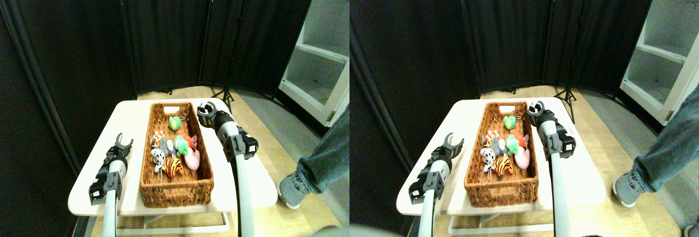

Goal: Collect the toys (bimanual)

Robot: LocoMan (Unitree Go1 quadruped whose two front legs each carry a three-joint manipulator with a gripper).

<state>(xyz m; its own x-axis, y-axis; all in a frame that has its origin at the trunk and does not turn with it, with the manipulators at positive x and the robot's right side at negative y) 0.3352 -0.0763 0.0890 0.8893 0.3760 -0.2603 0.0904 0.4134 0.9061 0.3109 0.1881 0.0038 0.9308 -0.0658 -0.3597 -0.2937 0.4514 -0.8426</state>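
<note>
Several plush toys lie inside the long brown wicker basket [176,189] on the white table: a green one [175,122] toward the far end, a second green one [182,146], a red one [189,138], a pink one [192,160], an orange black-striped tiger [173,166], a spotted white one [158,156] and a grey one [165,146]. My left gripper [124,140] stands open over the table left of the basket, holding nothing. My right gripper [204,110] is by the basket's far right corner, holding a dark grey-and-white plush toy.
The white table [131,117] stands in front of black curtains. A tripod foot [225,96] rests on the floor behind it. A white shelf unit [319,57] is at the right. A person's leg and grey shoe [295,188] stand right of the table.
</note>
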